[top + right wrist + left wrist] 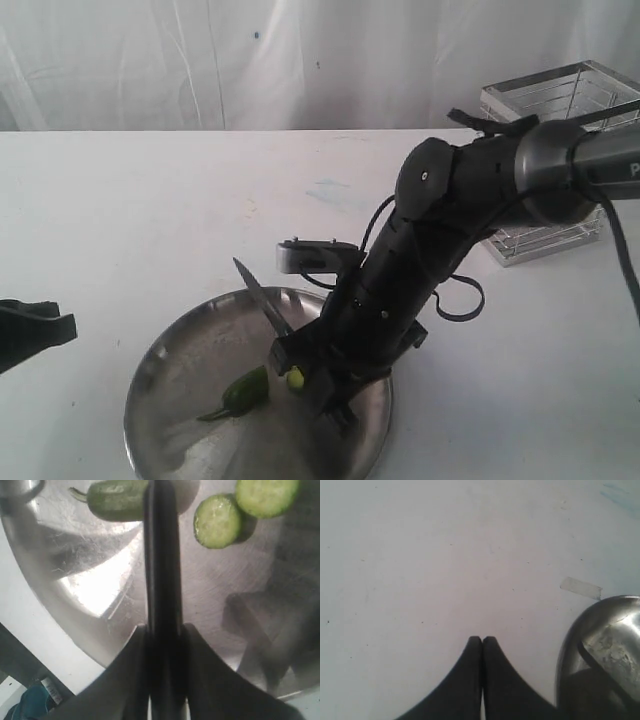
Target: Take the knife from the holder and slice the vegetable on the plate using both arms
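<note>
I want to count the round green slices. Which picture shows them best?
The right wrist view: two round slices lie large and sharp on the plate, beside the knife held in the right claw. The exterior view shows only one small pale slice by the uncut vegetable. The left wrist view shows none.

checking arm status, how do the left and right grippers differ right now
The right gripper is shut on the knife, while the left gripper is shut with nothing between its fingers. The right gripper works over the plate, above the vegetable and its cut discs; the left gripper sits over bare table beside the plate's rim. Both have black fingers.
</note>
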Action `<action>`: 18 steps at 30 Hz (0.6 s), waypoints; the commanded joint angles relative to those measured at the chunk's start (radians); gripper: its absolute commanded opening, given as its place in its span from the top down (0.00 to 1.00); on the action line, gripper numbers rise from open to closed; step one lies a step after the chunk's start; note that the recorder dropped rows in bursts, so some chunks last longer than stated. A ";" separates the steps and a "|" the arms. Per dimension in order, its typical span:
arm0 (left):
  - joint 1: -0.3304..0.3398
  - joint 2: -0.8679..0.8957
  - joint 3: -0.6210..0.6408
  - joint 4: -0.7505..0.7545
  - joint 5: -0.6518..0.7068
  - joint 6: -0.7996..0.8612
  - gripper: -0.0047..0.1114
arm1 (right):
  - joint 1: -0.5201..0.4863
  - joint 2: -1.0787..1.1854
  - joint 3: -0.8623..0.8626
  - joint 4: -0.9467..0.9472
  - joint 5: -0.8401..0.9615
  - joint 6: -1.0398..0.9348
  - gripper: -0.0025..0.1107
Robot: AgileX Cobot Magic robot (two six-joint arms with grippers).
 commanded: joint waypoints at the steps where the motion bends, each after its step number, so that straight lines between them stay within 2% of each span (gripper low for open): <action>1: 0.005 -0.005 0.021 -0.017 -0.050 0.041 0.96 | -0.009 0.032 -0.008 0.000 0.015 -0.029 0.77; 4: 0.005 -0.005 0.021 -0.008 -0.051 0.041 0.96 | -0.009 0.041 -0.008 0.000 -0.024 -0.024 0.71; 10: 0.005 -0.005 0.065 -0.026 -0.066 0.053 0.96 | -0.009 -0.001 -0.008 0.004 -0.058 -0.025 0.72; 15: 0.005 -0.005 0.091 -0.030 -0.077 0.085 0.96 | -0.009 -0.146 -0.008 -0.064 -0.091 -0.049 0.83; 18: 0.005 -0.005 0.091 -0.004 -0.038 0.085 0.96 | -0.009 -0.249 -0.006 -0.254 -0.150 -0.024 0.93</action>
